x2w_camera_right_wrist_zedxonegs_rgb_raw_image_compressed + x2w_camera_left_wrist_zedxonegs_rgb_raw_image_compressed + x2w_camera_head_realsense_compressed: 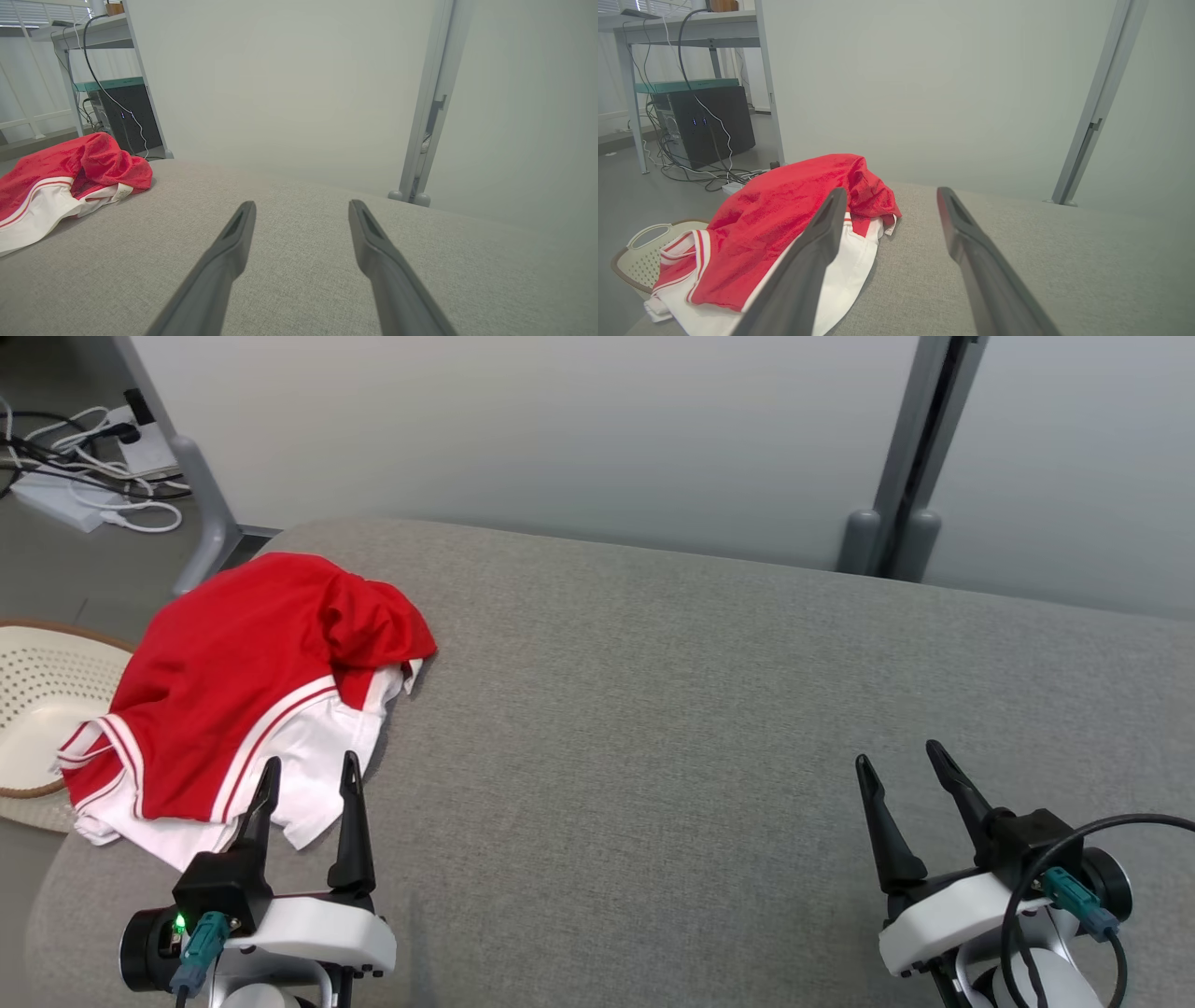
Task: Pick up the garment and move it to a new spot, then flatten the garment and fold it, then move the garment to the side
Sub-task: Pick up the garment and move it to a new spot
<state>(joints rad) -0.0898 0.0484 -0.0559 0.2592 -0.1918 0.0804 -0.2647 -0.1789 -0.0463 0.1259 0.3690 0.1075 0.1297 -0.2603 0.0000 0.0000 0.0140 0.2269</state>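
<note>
The pick-up is yet to start: the shirt (233,681) lies bunched at the left end of the grey cushion (672,709), the left claw (311,761) at its near edge and the right claw (896,753) well apart, both spread wide and empty — so next, I judge, the left must reach in and pinch cloth.

The jersey (233,691) is lying all bunched up just ahead of the left gripper (311,759) jaws, folding over itself, so a lot of its cloth is tucking under and hiding any print. In the left wrist view, that gripper's left-hand finger (808,266) is covering part of the white bit. In the right wrist view, way off left of those jaws, the picture edge is chopping the jersey. The basket (37,700), left of the left jaws, is half hiding under the cloth and running off frame. The cables (93,476) far beyond are looking too tangled to sort.
</note>
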